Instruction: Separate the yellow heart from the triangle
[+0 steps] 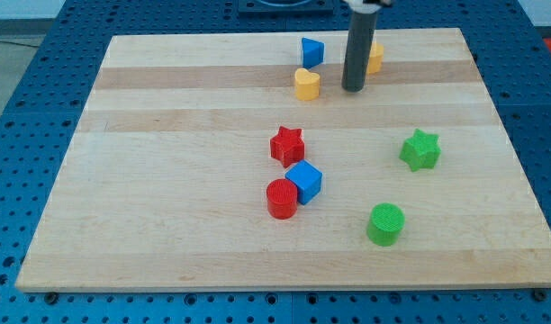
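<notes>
1. Yellow heart (306, 83) sits near the top middle of the wooden surface (167, 180), just below the blue triangle (312, 50), close but apart.
2. My tip (353, 88) rests just right of the heart; no pincer is fitted, so it holds nothing.
3. Another yellow block (374, 58) is partly hidden behind the rod.
4. Mid-board: red star (287, 145), blue cube (303, 182) and red cylinder (282, 198) cluster together.
5. Green star (420, 149) and green cylinder (385, 223) lie rightward.

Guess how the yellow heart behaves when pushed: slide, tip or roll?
The yellow heart looks squat and flat-bottomed, so it will probably slide, not tip. With no round side down, rolling seems unlikely. Its lobed outline may make it spin if my tip, now at its right, hits off-centre.
</notes>
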You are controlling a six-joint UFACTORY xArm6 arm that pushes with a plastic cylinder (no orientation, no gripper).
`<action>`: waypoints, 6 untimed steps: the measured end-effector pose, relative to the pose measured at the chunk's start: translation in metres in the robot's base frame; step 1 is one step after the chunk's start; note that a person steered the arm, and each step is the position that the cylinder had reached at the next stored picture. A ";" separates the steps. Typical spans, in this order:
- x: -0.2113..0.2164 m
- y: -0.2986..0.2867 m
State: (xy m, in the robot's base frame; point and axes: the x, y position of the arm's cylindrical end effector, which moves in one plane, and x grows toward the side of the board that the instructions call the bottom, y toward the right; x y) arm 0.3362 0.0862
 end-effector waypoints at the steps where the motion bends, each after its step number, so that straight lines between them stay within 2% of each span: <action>1: 0.002 -0.036; 2: 0.000 -0.059; 4: -0.011 -0.024; 6: -0.020 -0.065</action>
State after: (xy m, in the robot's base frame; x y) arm 0.3160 0.0210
